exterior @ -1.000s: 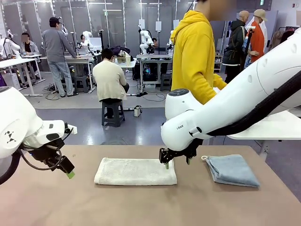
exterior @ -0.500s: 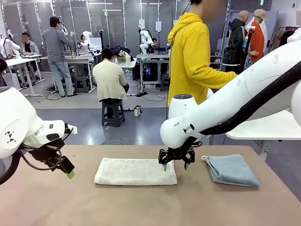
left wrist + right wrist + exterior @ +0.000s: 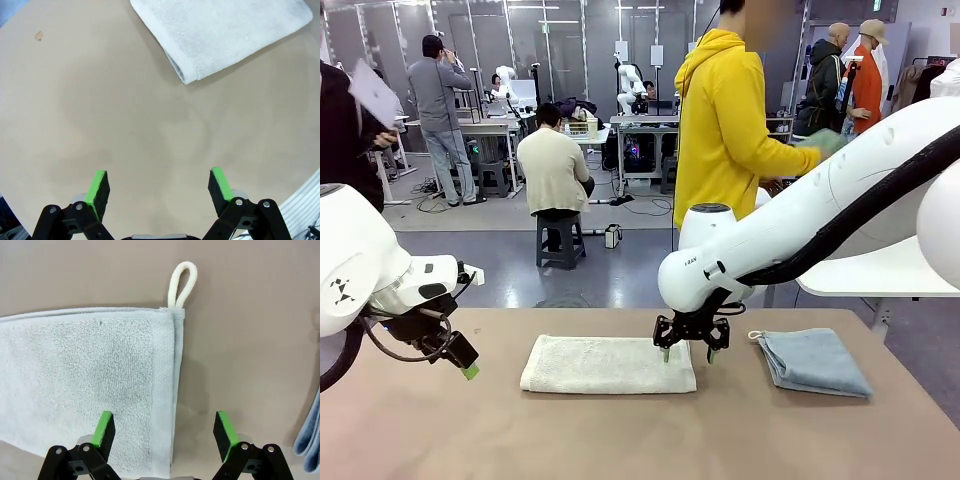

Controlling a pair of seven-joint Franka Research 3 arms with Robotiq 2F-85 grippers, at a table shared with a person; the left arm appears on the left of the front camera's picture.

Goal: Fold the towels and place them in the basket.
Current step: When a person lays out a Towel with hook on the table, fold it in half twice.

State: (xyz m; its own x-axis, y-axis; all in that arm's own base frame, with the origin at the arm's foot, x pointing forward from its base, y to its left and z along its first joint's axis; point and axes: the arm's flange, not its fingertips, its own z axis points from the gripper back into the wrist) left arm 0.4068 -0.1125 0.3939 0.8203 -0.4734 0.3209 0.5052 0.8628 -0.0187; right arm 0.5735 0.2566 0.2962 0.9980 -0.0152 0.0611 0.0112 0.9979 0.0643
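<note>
The right pincer [image 3: 688, 354] is seen low over one short end of a cream-white folded terry towel [image 3: 608, 364], which is laid flat on the tan table top [image 3: 620, 440]. Its jaws are held apart and nothing is clasped between them. In the right wrist view one green pad [image 3: 105, 427] is placed above the towel's pile and the other above bare table, so that the towel's hemmed edge is found running between the two fingers. Whether the pads are touching the cloth cannot be told. A small cream cord loop [image 3: 182, 280] is seen at the towel's corner, straight ahead of the fingers. A light blue folded terry towel [image 3: 812, 360] is laid near this pincer on the side away from the cream-white one, apart from both. Its white loop [image 3: 754, 336] is turned toward the pincer. The left pincer [image 3: 158, 175] is held above bare table, well apart from the other short end of the cream-white towel. Its jaws are spread wide and nothing is held in them. That towel's nearest corner is seen ahead of its fingers, with open table between. Beyond the right pincer, at the far side of the table, a person in a yellow hoodie [image 3: 725, 120] is seen standing.
</note>
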